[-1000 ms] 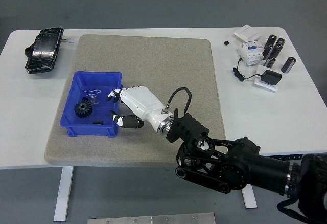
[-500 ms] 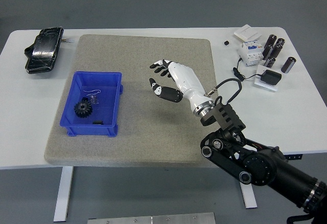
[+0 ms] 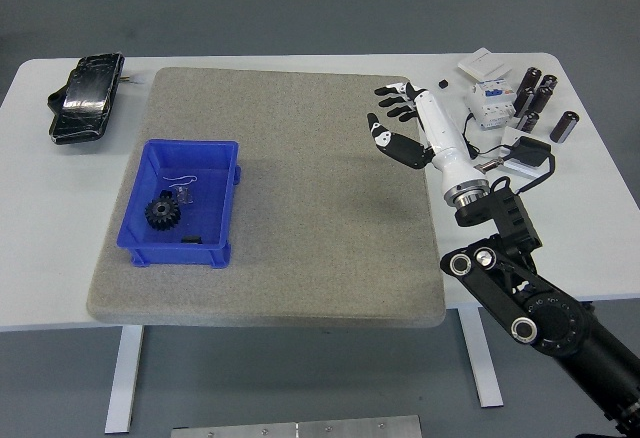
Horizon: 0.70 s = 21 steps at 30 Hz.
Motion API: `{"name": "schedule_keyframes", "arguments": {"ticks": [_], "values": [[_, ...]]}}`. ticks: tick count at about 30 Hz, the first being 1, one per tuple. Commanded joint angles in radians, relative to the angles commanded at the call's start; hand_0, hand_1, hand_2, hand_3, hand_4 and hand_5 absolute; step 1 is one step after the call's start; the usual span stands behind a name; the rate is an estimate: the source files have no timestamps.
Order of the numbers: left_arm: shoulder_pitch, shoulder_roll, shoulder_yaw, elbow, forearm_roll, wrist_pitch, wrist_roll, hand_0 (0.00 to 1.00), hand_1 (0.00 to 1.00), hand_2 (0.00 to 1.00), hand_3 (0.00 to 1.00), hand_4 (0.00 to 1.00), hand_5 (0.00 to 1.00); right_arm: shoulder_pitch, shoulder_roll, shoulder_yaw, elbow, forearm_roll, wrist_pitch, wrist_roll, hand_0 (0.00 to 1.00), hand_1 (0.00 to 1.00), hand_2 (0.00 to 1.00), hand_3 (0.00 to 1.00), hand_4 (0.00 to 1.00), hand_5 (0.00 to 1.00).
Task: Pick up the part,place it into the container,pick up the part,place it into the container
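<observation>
Blue bin (image 3: 142, 248) on my left holds a black gear (image 3: 162, 212), so I steer my empty, loosely spread right hand (image 3: 400, 123) toward the black cylinders (image 3: 533, 98), aiming to close squarely around just one.

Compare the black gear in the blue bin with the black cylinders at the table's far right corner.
The black gear is a single toothed piece; the black cylinders are several smooth-sided parts. The gear lies inside the blue bin on the grey mat, while the cylinders sit on the bare white table, grouped beside a white device. Both are dark parts, and the right hand holds neither.
</observation>
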Motion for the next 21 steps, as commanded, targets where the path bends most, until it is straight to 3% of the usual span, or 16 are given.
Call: {"name": "schedule_keyframes", "arguments": {"ticks": [21], "values": [[0.002,-0.001,-0.007,0.000,0.013,-0.003,-0.009,0.665,0.601,0.593,0.587,0.680,0.567,-0.095,-0.033,0.138,0.159,0.141,0.002,0.065,0.613,0.598,0.670,0.675,0.684,0.333]]}}
